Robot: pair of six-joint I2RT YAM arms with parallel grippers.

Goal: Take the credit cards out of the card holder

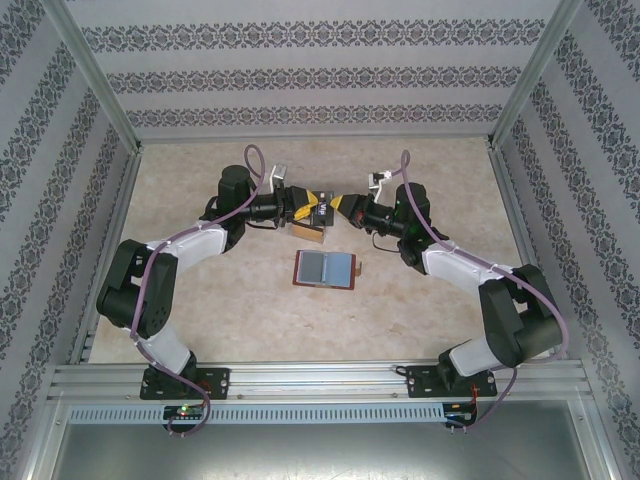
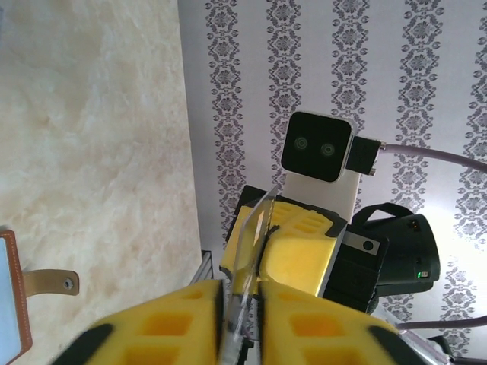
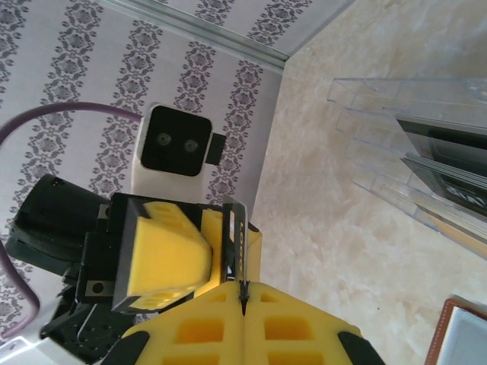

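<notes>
Upper centre, seen from above: left gripper (image 1: 307, 208) is closing on the card right gripper (image 1: 343, 206) pinches; card holder (image 1: 325, 268) lies open below.

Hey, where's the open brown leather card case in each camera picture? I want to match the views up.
Top external: the brown card case lies open mid-table, on the near side of the spot where the two arms meet.
Left wrist: at the lower-left edge, its snap strap poking right.
Right wrist: in the bottom-right corner, its brown rim cut off by the frame.
Shared landmark: the beige marbled tabletop it lies on.
</notes>
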